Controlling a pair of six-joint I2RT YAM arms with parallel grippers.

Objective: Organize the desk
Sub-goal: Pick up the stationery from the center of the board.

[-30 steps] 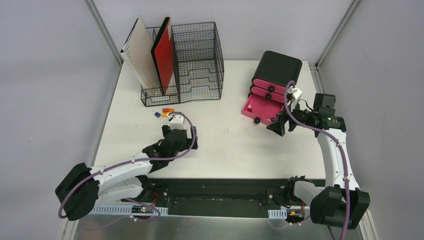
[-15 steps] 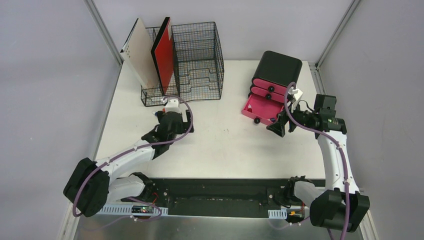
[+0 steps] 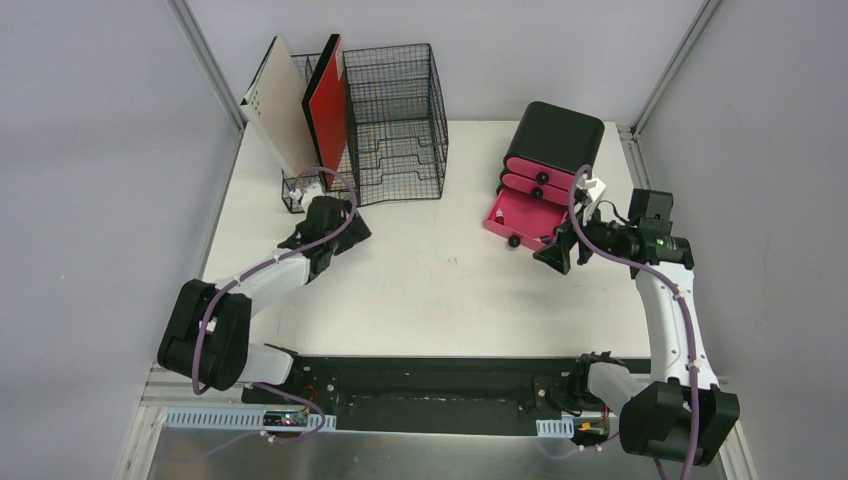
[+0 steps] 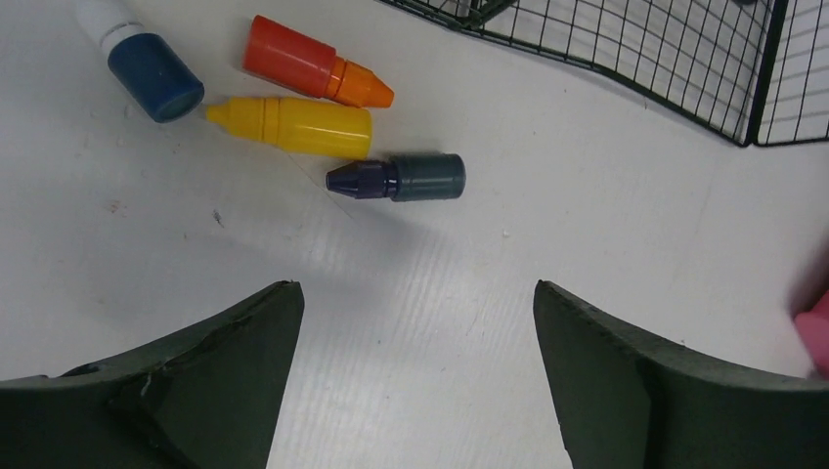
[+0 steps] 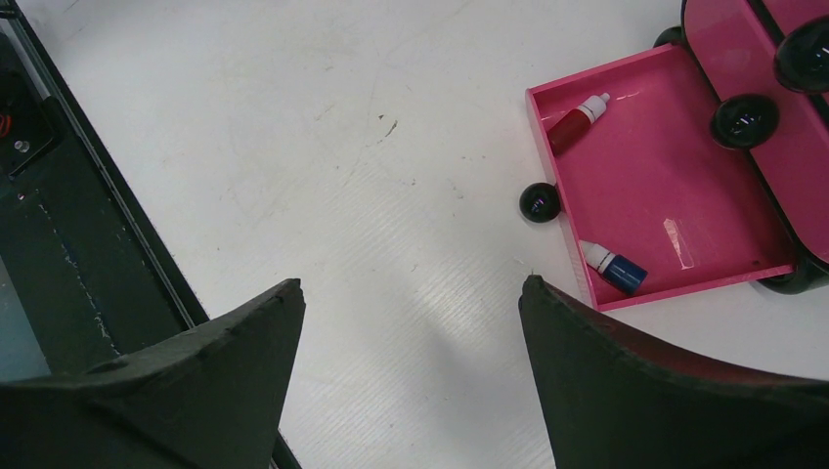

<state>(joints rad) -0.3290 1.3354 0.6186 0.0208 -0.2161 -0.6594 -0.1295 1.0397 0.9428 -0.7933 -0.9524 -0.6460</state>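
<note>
My left pincer (image 4: pixel 415 293) gapes wide and holds nothing. Ahead of its left finger lie a blue bottle (image 4: pixel 147 63), cut off by the frame edge, an orange bottle (image 4: pixel 313 73), a yellow bottle (image 4: pixel 293 125) and a dark bottle (image 4: pixel 401 178). From above, my wrist hides them. A pink corner (image 4: pixel 816 327) beside the right finger is too cropped to name. My right pincer (image 5: pixel 411 288) is wide and empty too, with a pink drawer (image 5: pixel 665 176) ahead to its right. Under both spreads the white desk (image 3: pixel 450 290), lightly scuffed, with grey walls (image 3: pixel 100 200) around it.

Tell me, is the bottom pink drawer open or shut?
Open. The drawer sticks out of the box, and a red bottle and a blue bottle lie in it.
</note>
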